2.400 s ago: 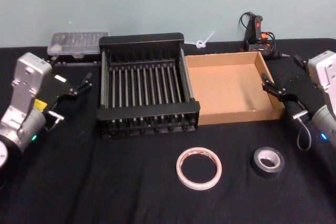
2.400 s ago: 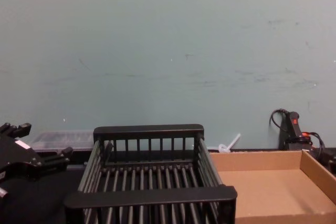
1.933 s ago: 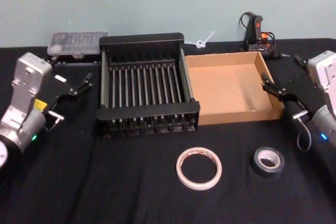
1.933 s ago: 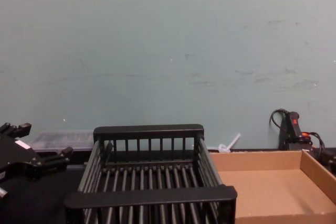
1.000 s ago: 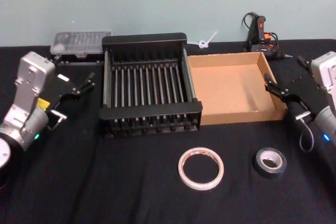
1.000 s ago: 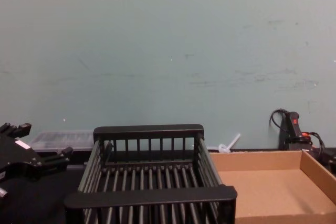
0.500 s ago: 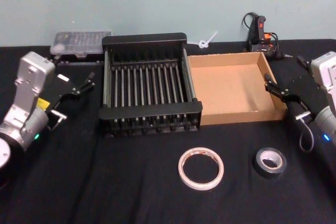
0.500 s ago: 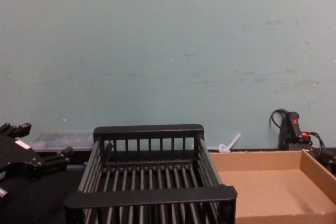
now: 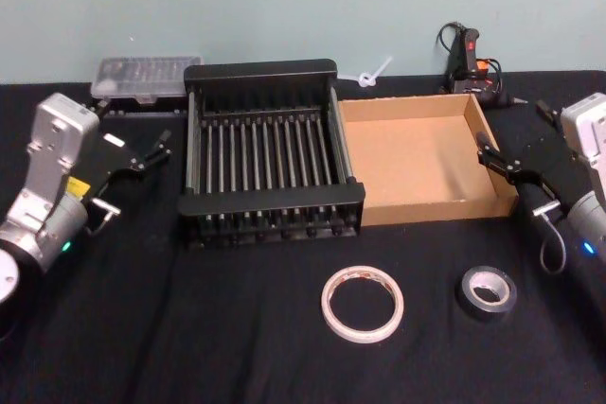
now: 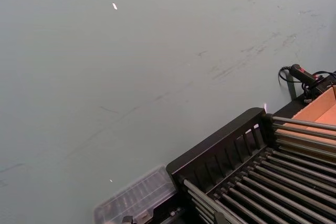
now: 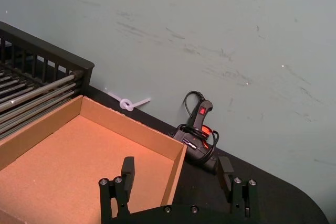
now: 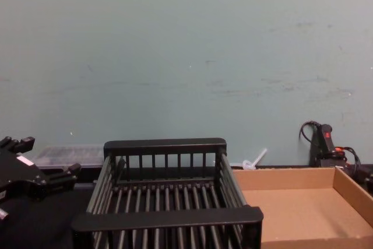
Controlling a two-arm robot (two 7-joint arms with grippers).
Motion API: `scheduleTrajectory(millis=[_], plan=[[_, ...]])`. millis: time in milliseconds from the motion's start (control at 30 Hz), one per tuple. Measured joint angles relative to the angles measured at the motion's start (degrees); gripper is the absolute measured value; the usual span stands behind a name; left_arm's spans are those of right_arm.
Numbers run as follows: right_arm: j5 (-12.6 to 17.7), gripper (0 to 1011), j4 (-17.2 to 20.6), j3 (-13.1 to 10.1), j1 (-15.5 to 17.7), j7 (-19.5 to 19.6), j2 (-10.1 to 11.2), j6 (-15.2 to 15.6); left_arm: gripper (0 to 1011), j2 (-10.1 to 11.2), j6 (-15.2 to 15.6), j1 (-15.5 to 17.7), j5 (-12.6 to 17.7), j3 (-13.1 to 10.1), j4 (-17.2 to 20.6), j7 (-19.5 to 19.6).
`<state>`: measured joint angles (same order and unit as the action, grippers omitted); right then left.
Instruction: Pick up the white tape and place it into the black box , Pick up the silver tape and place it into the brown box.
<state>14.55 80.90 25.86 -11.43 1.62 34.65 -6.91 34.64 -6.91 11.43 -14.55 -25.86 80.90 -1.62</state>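
The white tape (image 9: 362,305) lies flat on the black cloth near the front, just right of centre. To its right lies the smaller silver tape (image 9: 487,291). Behind them the black box (image 9: 274,200) stands with nothing in it, and the brown box (image 9: 422,209) touches its right side. My left gripper (image 9: 133,131) hovers open at the far left, beside the black box (image 12: 166,218), its fingers (image 12: 60,174) dark in the chest view. My right gripper (image 9: 516,134) hovers open at the brown box's right wall (image 11: 176,166), nothing between its fingers (image 11: 127,168).
A clear plastic case (image 9: 145,78) sits at the back left beside the black box. A black glue gun with cable (image 9: 468,56) and a white zip tie (image 9: 370,73) lie at the back right. Bare black cloth surrounds both tapes.
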Motion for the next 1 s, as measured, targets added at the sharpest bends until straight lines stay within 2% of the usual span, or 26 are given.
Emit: scheduleTrajectory(millis=[533, 733, 1000], plan=[[0.00, 1002, 0.00, 0.00, 0.00, 0.00, 0.00, 0.00, 1001, 0.00, 0.00, 0.00, 0.00, 0.00, 0.00, 0.00], [0.30, 1002, -0.13, -0.98, 0.12, -1.17, -0.72, -0.01, 1001, 0.00, 0.00, 0.00, 0.00, 0.00, 0.00, 0.00], [3.10, 1002, 1.43, -3.08, 1.57, -4.12, -1.21, 0.61, 1001, 0.00, 0.00, 0.00, 0.00, 0.00, 0.00, 0.00]])
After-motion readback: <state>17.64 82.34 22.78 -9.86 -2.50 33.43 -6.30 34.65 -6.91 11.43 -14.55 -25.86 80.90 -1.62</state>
